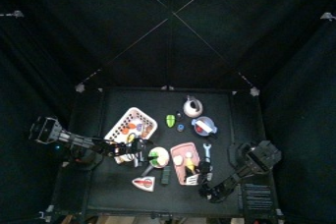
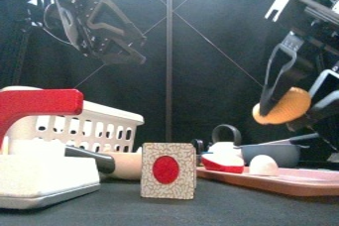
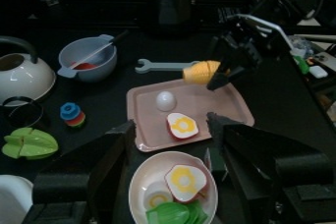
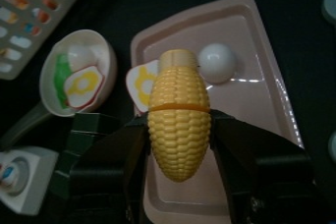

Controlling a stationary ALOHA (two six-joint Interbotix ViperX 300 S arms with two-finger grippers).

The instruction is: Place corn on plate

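Corn (image 4: 174,115): yellow cob, pinched lengthwise between the 2 jaws of the right gripper (image 4: 174,169), held in the air above the pink-red board (image 4: 262,81). Front view shows the cob (image 2: 282,107) well clear of the table, tilted.

Beneath it on the board: a white egg (image 4: 217,59) and a fried-egg piece (image 4: 141,81), side by side.

Plate (image 3: 174,218): white dish (image 3: 141,174) carrying a fried egg (image 3: 184,179); it lies just off the board's end, between the 2 arms. Corn is not on it.

Left gripper (image 3: 164,184): raised over the dish, 2 jaws spread apart, nothing between them.

Farther out: grey bowl (image 3: 86,55), kettle (image 3: 23,66), wrench (image 3: 160,67), white-and-orange basket (image 1: 128,122), red-dotted card (image 2: 169,170) standing at the table front.
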